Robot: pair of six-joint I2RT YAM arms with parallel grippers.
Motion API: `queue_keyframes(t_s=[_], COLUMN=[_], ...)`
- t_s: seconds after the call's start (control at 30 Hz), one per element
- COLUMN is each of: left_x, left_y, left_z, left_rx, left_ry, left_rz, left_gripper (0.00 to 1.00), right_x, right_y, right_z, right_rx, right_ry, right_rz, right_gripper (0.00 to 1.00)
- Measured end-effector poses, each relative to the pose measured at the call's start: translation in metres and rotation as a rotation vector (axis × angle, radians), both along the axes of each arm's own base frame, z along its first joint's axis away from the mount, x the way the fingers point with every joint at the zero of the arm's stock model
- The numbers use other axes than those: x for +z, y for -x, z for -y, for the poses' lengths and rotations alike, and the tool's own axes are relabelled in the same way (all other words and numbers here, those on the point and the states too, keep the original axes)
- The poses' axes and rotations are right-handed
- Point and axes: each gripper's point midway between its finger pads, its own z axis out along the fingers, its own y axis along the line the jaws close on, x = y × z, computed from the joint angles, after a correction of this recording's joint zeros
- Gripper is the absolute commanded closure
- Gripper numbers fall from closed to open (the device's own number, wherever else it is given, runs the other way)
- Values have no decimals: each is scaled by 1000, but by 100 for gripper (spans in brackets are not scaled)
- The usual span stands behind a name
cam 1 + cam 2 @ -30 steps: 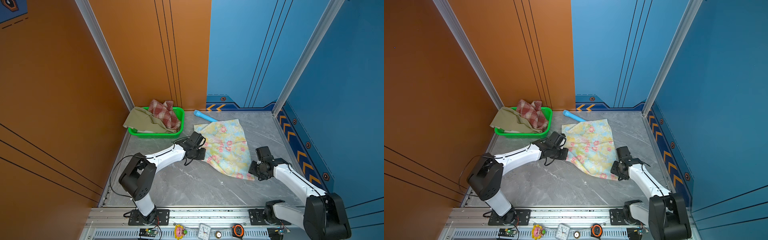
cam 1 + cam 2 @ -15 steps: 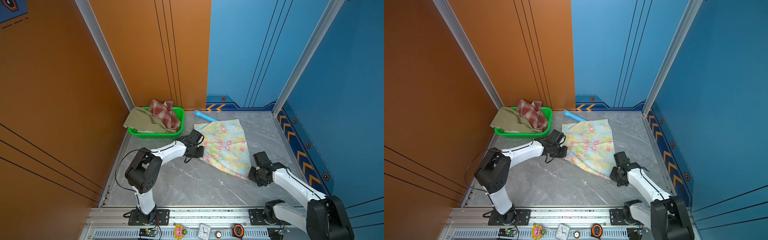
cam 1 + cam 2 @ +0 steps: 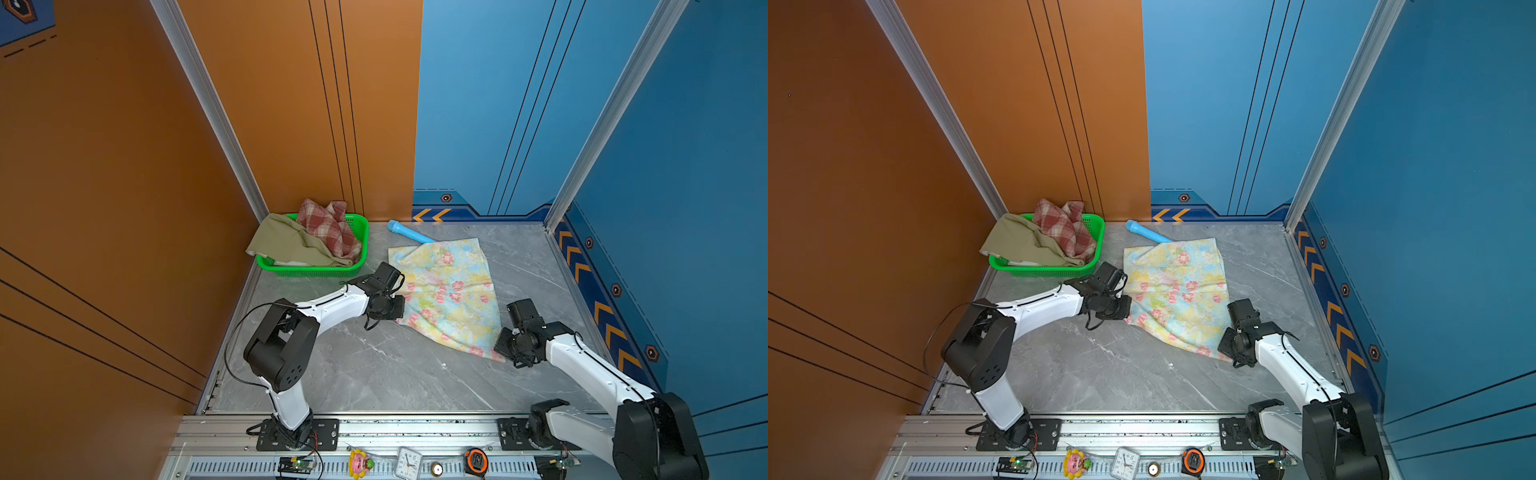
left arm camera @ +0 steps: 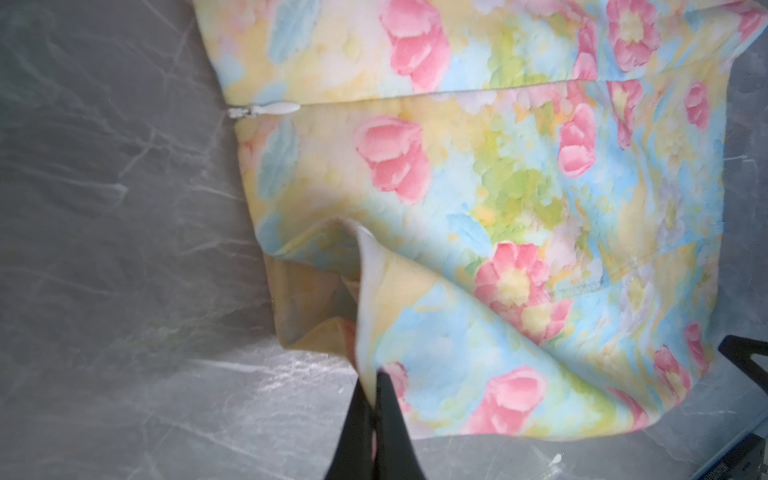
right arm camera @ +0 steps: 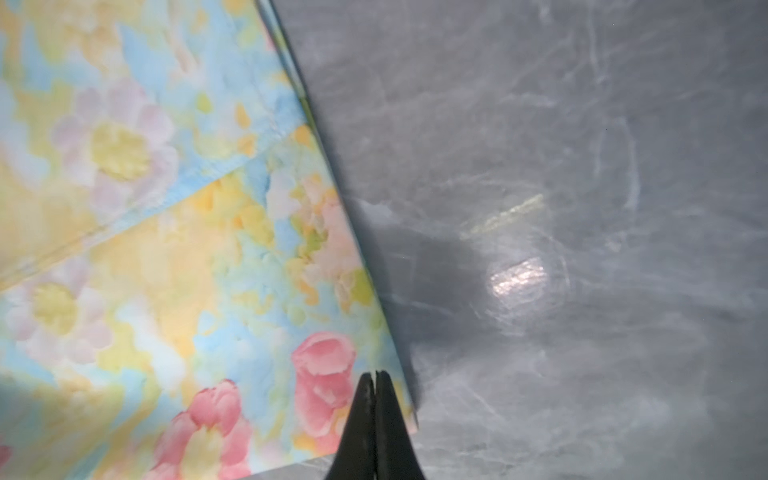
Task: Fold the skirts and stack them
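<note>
Grey marbled worktop [image 3: 374,374], boxed in by orange panels on the left and blue ones at the far and right sides. Spread nearly flat right of centre: the floral skirt [image 3: 449,291], not yet folded, its far edge meeting the end of the light-blue tube [image 3: 409,235]. Left edge drawn up into a small ridge and clamped in the left pincer [image 4: 372,399], jaws together on the cloth, not far from the zip pull [image 4: 266,110]. Near-right corner under the right pincer [image 5: 376,384], tips pressed together right at the hem. Cloth between them or merely beneath: impossible to tell.

Further out, far left: the plaid skirt [image 3: 330,226] and the olive skirt [image 3: 286,245], heaped unfolded in the green basket [image 3: 316,272], olive cloth hanging over its left rim. No stack begun.

Probable step in hand: pulling the skirt straight before a first fold. Possible trouble from here:
- A thin or empty pinch on the right, slipping at the pull and leaving one side dragged and the cloth skewed.
- Only the top layer caught on the left, pulling the skirt open rather than straightening it whole.
- The far edge snagging the tube and rolling it along.
</note>
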Motion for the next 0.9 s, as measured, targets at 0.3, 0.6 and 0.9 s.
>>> queue_keyframes(t_s=[0.3,0.6,0.9], left_x=[8,-10,-15], left_y=[34,72,107], left_z=[-20,-39,-75], left_rx=[58,52,89], left_ry=[-27,-107,-155], left_rz=[-113,-256,-231], left_gripper=[100,32,33], right_x=[44,44,28], right_y=[-40,-35,-9], right_z=[-10,-10,-11], right_rx=[-5,-18,23], right_ry=[-19,10,48], right_rz=[27,-50,-29], right_gripper=[100,53,52])
